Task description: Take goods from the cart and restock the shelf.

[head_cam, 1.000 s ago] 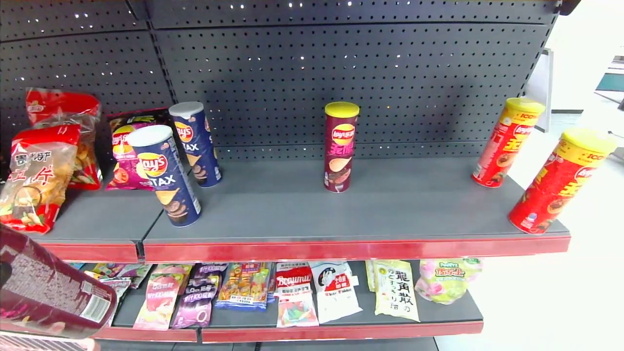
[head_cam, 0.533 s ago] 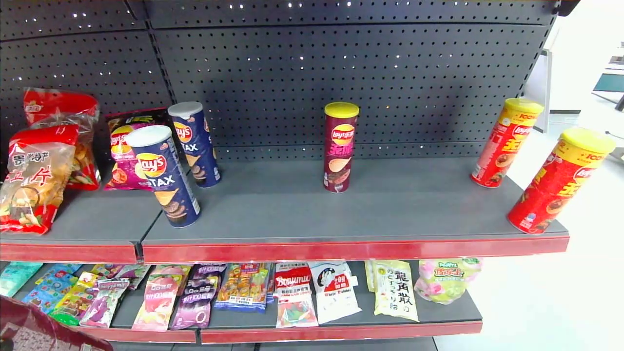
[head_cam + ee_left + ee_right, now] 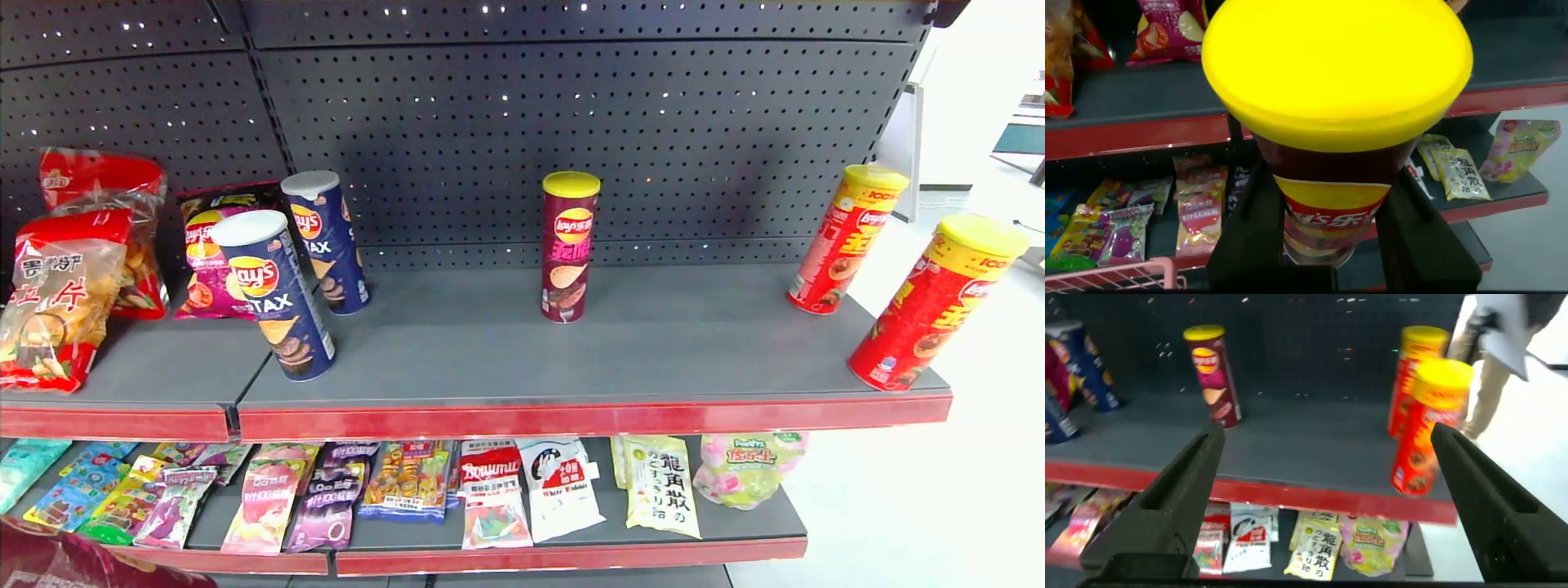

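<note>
Maroon chip can (image 3: pixel 1337 98) is clamped in the left gripper (image 3: pixel 1335 241), with the fingers closed on its body below the yellow lid. The lid end faces the wrist camera, so the long axis runs roughly along that line of sight. In head view the can (image 3: pixel 73 563) is probably the dark-red shape at 7 o'clock, below the upper shelf (image 3: pixel 457 351). Bare deck beside the matching upright can (image 3: pixel 570 245) lies about 1 o'clock from it, so this looks like the left arm's move. Right gripper (image 3: pixel 1327 498) is wide open and empty.
</note>
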Controlling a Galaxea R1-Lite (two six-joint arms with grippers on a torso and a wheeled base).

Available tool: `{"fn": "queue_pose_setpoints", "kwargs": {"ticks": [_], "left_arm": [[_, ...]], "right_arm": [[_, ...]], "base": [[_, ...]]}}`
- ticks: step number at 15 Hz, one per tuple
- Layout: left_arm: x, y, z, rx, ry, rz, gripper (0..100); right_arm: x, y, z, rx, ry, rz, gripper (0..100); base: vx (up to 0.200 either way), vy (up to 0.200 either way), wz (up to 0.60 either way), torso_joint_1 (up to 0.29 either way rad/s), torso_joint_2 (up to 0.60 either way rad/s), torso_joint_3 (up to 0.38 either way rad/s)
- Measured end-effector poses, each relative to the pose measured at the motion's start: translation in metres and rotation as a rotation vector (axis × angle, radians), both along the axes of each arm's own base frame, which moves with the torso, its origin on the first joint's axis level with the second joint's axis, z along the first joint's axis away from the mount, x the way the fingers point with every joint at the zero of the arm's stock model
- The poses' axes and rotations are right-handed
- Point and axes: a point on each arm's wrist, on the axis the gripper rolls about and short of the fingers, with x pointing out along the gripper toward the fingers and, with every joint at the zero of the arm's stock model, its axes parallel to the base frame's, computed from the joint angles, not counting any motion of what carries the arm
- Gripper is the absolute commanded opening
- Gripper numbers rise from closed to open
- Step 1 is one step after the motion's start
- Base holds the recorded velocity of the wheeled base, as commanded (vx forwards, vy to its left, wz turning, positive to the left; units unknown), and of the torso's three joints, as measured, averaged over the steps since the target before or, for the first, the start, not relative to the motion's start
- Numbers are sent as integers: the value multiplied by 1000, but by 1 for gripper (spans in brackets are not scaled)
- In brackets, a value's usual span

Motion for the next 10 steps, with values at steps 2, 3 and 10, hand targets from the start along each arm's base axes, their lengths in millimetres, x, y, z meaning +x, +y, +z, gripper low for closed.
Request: {"fn": "queue_pose_setpoints", "kwargs": {"ticks": [2,3,10], "left_arm": [[0,0,-1,-20,2,3,0],[-1,0,-1,-20,0,3,0],[-1,0,-1,-20,-1,3,0]], "right_arm": [[40,8,22,-50,69,145,100],[59,15,24,-71,115,233,100],[187,84,-10,-147,203,463,100]], "base": [[0,0,0,0,0,0],[0,0,0,0,0,0],[0,0,0,0,0,0]]}}
